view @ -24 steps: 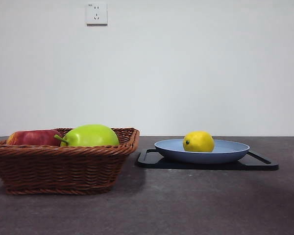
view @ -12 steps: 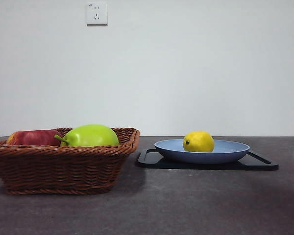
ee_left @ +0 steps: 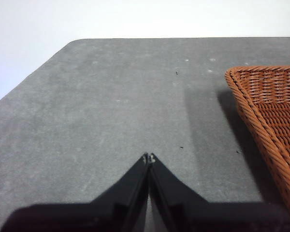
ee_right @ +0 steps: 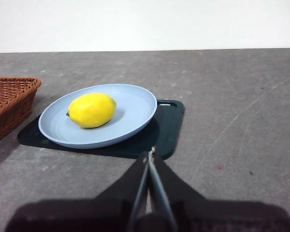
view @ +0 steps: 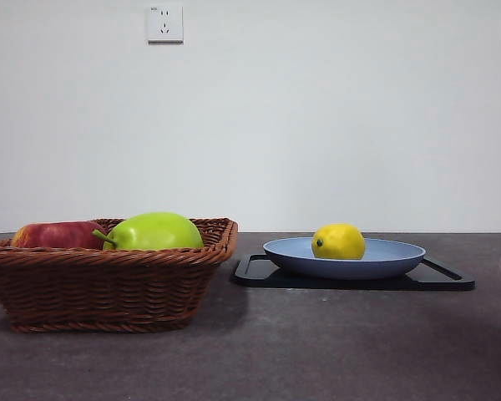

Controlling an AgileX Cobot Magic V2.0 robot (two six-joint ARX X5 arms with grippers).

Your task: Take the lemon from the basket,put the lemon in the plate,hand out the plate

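Two grippers: both closed, holding nothing.
Right gripper [ee_right: 149, 155]: lemon [ee_right: 92, 110] lies ahead on plate [ee_right: 135, 104], apart.
Left gripper [ee_left: 149, 158]: basket [ee_left: 270, 104] beside.

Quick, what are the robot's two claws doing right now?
Left gripper: shut, holding nothing, over bare table beside the basket.
Right gripper: shut, holding nothing, facing the plate with the lemon.
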